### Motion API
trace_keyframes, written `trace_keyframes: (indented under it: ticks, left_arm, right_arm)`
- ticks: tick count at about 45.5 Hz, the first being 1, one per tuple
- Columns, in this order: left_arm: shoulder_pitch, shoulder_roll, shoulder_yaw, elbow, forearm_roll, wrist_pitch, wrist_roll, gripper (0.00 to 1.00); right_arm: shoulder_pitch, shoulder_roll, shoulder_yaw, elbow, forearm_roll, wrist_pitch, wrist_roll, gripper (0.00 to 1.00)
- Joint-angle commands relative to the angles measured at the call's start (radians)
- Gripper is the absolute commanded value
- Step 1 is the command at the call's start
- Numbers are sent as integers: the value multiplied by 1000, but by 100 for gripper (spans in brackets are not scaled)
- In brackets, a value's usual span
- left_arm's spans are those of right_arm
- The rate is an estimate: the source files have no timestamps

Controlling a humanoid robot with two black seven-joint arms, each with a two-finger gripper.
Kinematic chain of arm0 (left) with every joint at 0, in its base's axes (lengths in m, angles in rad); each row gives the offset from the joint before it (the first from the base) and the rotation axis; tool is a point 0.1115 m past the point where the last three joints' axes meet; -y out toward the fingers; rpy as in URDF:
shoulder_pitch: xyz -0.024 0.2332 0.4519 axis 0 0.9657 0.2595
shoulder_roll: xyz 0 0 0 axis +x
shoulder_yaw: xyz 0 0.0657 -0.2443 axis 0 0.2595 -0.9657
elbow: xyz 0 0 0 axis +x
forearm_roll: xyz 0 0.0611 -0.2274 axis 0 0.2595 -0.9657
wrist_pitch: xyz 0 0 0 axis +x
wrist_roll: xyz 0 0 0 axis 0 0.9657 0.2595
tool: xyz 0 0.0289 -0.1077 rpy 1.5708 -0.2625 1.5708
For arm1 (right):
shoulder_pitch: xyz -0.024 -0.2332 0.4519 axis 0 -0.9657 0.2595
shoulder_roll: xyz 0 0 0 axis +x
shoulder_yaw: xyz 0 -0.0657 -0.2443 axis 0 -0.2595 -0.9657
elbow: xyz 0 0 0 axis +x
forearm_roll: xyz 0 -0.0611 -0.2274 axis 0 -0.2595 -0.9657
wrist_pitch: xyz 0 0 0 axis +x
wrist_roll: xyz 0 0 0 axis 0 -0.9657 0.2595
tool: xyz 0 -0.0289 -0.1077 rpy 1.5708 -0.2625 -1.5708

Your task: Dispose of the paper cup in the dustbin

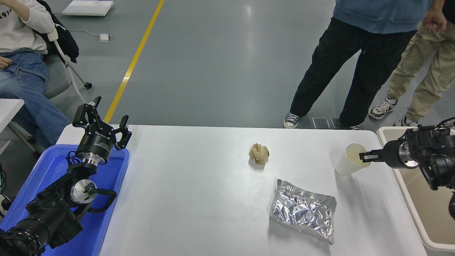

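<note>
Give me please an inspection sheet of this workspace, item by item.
Surface: white table, no spills seen.
Job's things: paper cup tilted, its rim pinched by the right hand; dustbin at the table's right edge.
Clutter: brown paper ball, foil bag, blue tray.
Hands: left hand open, parked over the tray.
Cables: a white cable on the floor.
Surroundings: one seated person, two standing.

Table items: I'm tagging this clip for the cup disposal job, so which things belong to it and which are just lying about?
Part of the job:
- paper cup, tilted, pinched at its rim by the right tool
- dustbin at the table's right edge

Just lying about:
- crumpled brown paper ball
- silver foil bag
- blue tray, with the left tool parked above it
</note>
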Motion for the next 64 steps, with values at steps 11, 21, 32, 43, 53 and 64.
trace_keyframes:
  ticks: [11,21,32,43,53,64]
  left_arm:
    - [0,0,0,0,0,0,0,100]
    - [0,0,0,0,0,0,0,100]
    - [0,0,0,0,0,0,0,100]
    - [0,0,0,0,0,0,0,100]
    - [0,0,0,0,0,0,0,100]
    - [0,0,0,0,0,0,0,100]
  right_arm:
    - [130,-115,-5,-1,-2,150,40,0]
    - [212,-189,-10,-1,-16,213,40,0]
    - [316,-253,-11,0,-66,265,40,0]
    - [399,-307,-11,-1,-105,305,40,0]
    - [400,-354,6,-4,-89,306,40,0]
    - [382,-475,99,-6,108,363,40,0]
